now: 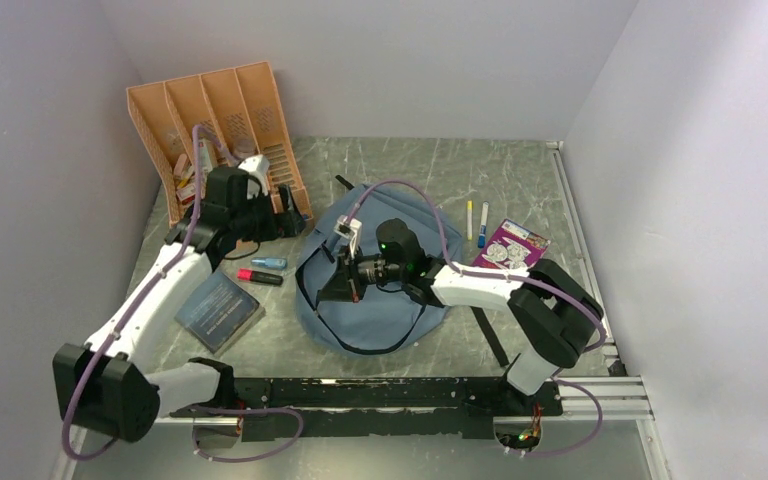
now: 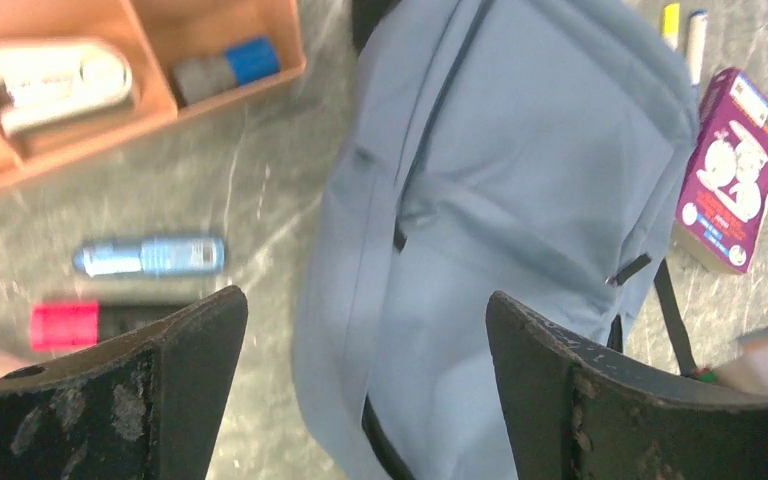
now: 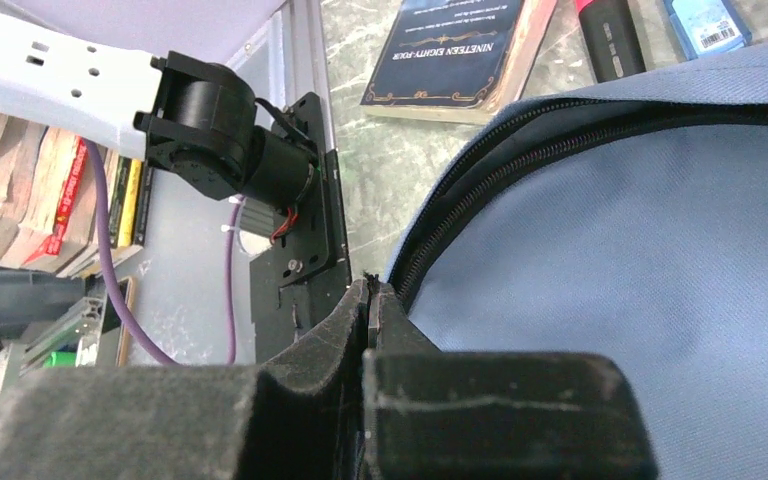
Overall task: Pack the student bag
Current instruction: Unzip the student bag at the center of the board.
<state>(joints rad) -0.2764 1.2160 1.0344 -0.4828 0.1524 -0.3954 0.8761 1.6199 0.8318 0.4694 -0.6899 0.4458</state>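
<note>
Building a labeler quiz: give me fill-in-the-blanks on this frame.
The left gripper is ___. The right gripper is ___ at the zipper of the bag. In the top view, the book lies ___ of the bag. The box beside the pens is ___.
Missing: open; shut; left; purple.

Soft, even light cast from above, faint shadows thrown onto the table point(image 1: 520, 170), mild sheen caught there, left wrist view smeared by motion blur, near foreground softened in both wrist views.
</note>
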